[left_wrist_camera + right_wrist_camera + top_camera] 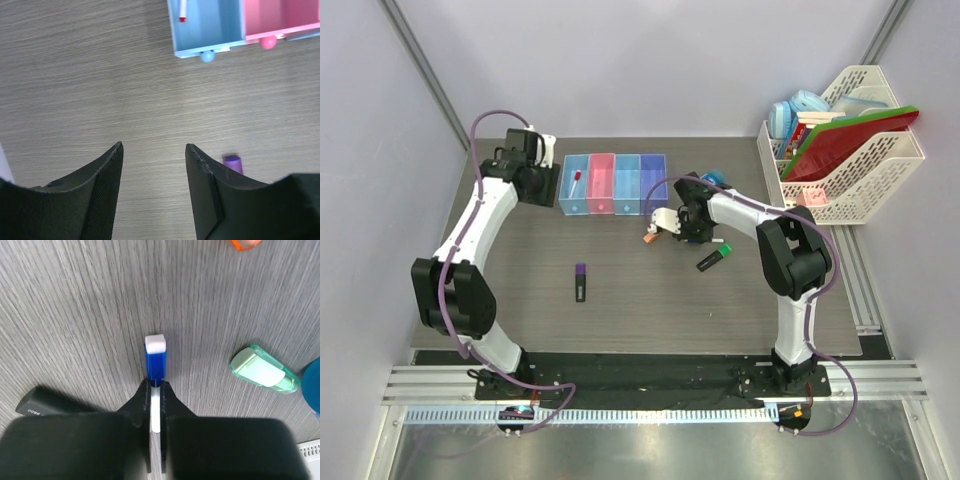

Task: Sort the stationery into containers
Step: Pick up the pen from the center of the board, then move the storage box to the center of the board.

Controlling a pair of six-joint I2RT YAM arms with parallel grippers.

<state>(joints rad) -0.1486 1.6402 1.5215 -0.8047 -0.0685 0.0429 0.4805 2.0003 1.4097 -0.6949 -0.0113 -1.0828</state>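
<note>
Pinching the pen [155,360] by its barrel, cap pointing ahead, your right hand [155,388] has it low over the worktop [75,315], likely for a clean carry; your left hand [153,149] hangs spread, bins [176,35] just ahead.

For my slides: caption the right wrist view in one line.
Right hand shut on a blue-capped pen, pale-green bit lying nearby on the table.
</note>
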